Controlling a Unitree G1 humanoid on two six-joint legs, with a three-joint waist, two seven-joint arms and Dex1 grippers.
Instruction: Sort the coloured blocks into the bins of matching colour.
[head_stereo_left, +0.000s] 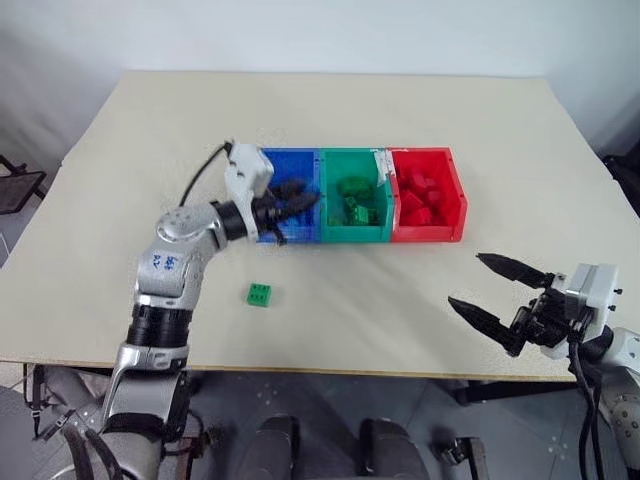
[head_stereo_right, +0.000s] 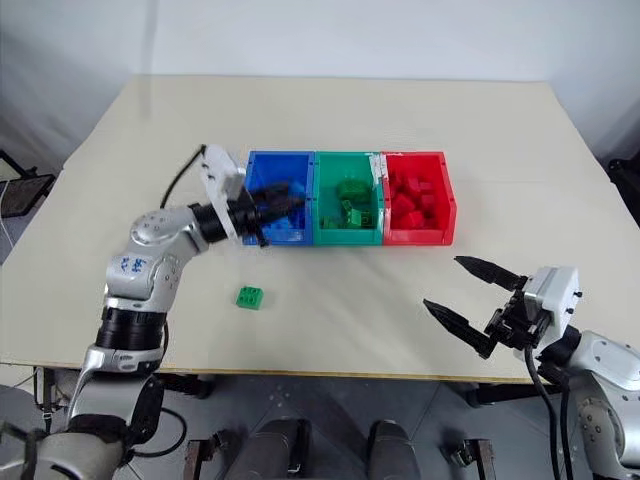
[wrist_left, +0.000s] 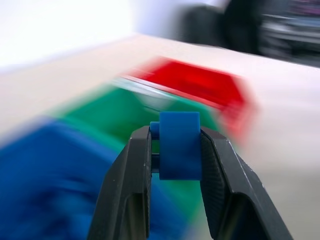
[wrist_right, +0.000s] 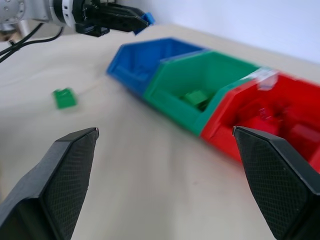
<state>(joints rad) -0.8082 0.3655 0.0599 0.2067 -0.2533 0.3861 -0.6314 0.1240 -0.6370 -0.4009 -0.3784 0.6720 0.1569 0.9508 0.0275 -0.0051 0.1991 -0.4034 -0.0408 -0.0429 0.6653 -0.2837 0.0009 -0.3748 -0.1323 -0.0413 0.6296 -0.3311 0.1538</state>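
Left claw (wrist_left: 175, 150) clamped on a small blue brick (wrist_left: 179, 145), both fingers pressed flat on its sides, brick sticking out past the tips. In the head views the claw sits over the blue bin (head_stereo_left: 290, 170), at the near-left part of it, pointing toward the green bin (head_stereo_left: 355, 205). From the right wrist view the brick is raised above the blue bin's rim, not inside yet.

Right claw (head_stereo_left: 500, 295) wide open, holding nothing, hovering over the table (head_stereo_left: 420, 120) near the front edge, well apart from the bins.

Bins sit in a row, touching: blue, green, red (head_stereo_left: 428, 192). Green bin holds several green bricks, red bin holds red ones. Blue bin contents mostly hidden by the left claw. One green brick (head_stereo_left: 259, 294) lies loose on the table in front of the blue bin, well apart from it.

Step in hand, as a judgement: drop the blue brick into the blue bin.

Risks:
- claw points toward the green bin; letting go too far along could put the blue brick in the wrong bin
- brick held near the tips; could slip early and bounce off the rim onto the table
- dropping from high up could make it bounce out
- loose green brick left over, easy to miss
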